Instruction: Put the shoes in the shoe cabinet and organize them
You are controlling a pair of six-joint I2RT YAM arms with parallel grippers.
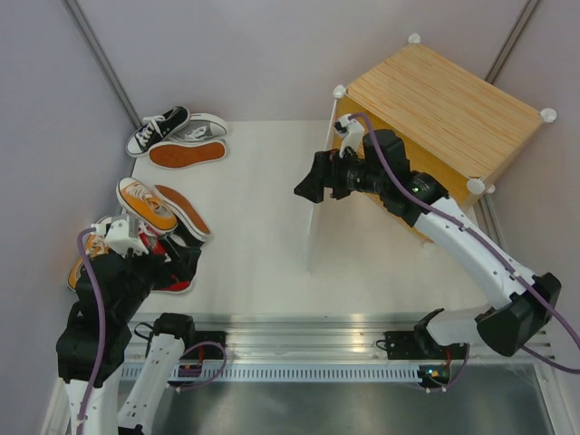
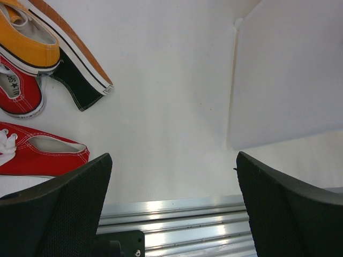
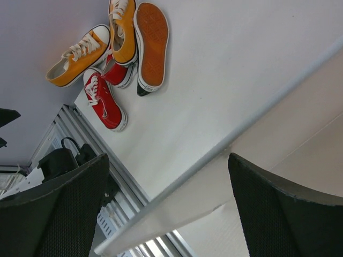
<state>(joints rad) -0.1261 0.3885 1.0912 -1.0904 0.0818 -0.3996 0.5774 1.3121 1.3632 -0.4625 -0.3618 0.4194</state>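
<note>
Right gripper (image 1: 310,186) spread wide, nothing in it, I see it at the open door (image 2: 289,75) of the shoe cabinet (image 1: 449,104), left gripper (image 2: 172,171) gaping too, empty, near orange and red shoes (image 1: 143,201) table-left, black and grey pair (image 1: 177,131) far-left corner

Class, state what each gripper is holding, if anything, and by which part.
Nothing is held. The left gripper and right gripper both stand open, empty.
</note>
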